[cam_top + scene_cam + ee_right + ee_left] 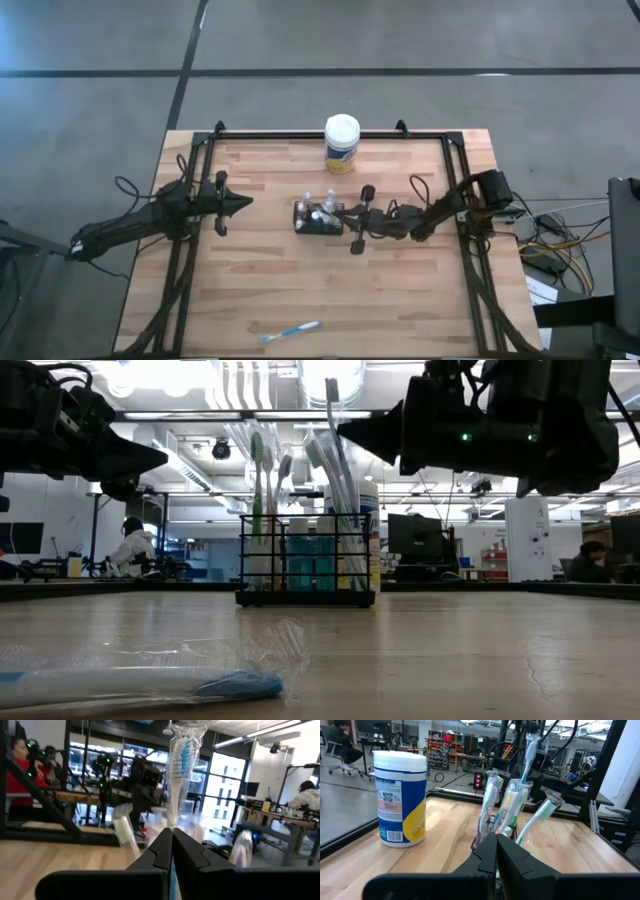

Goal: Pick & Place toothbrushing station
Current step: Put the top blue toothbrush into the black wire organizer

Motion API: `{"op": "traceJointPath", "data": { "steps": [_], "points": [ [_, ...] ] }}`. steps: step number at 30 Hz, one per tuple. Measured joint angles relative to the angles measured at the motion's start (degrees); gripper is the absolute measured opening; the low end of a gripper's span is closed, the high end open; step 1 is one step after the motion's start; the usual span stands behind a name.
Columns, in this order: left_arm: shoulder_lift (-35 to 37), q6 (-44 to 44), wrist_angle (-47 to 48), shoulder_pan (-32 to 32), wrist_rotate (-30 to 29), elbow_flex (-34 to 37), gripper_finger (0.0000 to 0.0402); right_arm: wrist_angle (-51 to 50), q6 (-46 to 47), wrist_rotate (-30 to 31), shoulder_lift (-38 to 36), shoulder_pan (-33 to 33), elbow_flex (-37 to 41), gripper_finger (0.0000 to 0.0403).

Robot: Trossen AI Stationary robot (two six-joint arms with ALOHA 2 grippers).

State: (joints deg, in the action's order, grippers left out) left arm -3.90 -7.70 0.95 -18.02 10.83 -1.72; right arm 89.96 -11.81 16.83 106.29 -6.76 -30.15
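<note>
Left of the toothbrushing station point(318, 218), the left pincer point(243, 203) hangs above the bench point(250, 290) with its fingers closed to a point and nothing between them; it aims at the station but stands well apart from it, arm stretched low and nearly level from the bench's left edge. Station sits near mid-bench, just in front of the white-lidded canister point(342, 143), long axis running left–right, loaded with upright wrapped brushes. Right of the station, the right pincer point(345, 212) is much the nearer: its tip is at the station's right end, fingers pinched shut on a wrapped toothbrush point(182, 765) that stands upright between them in the right wrist view. Whether that brush is already seated in a slot or above it, cannot tell. Right arm reaches in from the bench's right edge, forearm roughly level, wrist raised above the holder per the low view. One more wrapped toothbrush point(291, 331) lies at the bench's near edge, well clear of the station. Judgement: the next move turns on the right pincer's line over the slots.
</note>
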Motion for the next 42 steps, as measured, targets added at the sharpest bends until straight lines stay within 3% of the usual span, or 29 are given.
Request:
{"op": "traceJointPath", "data": {
  "steps": [21,42],
  "points": [
    [0.0,0.2,0.0,0.0,0.0,0.0,0.0012,0.1,-0.2,4.4,8.0,-0.9,0.0,0.0008],
    [0.0,0.4,0.0,0.0,0.0,0.0,0.0012,0.0,1.7,5.9,8.2,-1.2,2.2,0.0008]
  ]
}}
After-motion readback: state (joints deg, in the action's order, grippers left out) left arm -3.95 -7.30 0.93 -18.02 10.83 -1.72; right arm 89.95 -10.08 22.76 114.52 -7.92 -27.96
